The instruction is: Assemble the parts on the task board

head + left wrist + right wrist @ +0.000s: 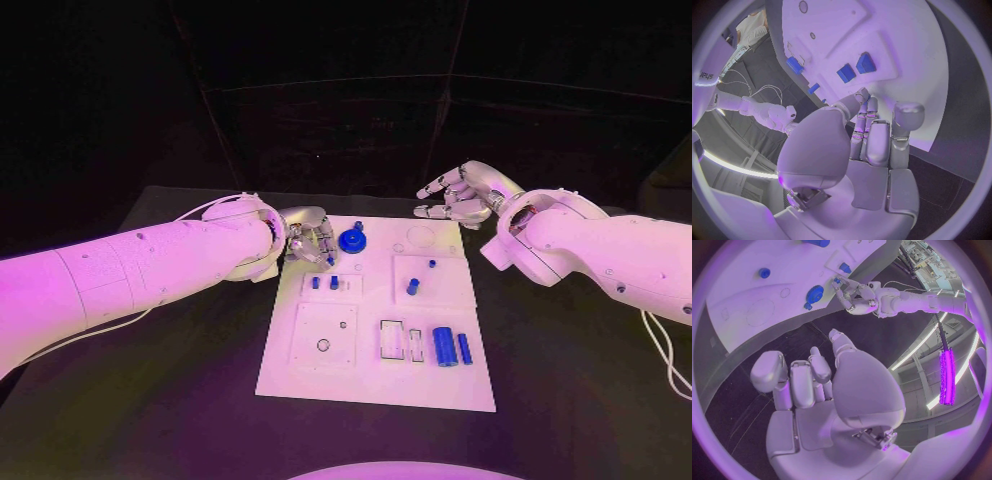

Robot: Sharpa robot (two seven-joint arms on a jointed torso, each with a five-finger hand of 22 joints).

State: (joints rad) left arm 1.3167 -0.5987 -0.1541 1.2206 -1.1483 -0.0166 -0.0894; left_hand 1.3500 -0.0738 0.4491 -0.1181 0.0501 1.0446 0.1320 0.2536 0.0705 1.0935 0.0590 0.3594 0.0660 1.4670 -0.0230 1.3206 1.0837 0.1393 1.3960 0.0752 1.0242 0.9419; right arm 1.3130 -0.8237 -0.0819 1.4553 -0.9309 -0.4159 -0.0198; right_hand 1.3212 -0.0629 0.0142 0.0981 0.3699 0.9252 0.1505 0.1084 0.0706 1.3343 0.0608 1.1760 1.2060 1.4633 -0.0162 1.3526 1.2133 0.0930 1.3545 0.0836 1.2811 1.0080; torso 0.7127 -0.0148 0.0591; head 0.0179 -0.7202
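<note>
The white task board [378,385] lies in the middle of the black table. A round blue knob [353,240] stands near its far left corner, also seen as the knob [814,293]. My left hand [306,240] hovers beside it at the board's left edge, fingers [869,120] close together and pointing down at the board. A small blue bit [330,258] sits right at the fingertips; whether it is pinched is unclear. Two small blue pegs [325,283] stand just nearer. My right hand [459,200] hangs beyond the far right corner, fingers [798,377] apart and holding nothing.
Two blue cylinders [451,347] lie side by side at the board's near right, next to rectangular slots [392,340]. Small blue pieces [413,287] sit on a raised square right of centre. A square plate with a hole [325,340] is at the near left.
</note>
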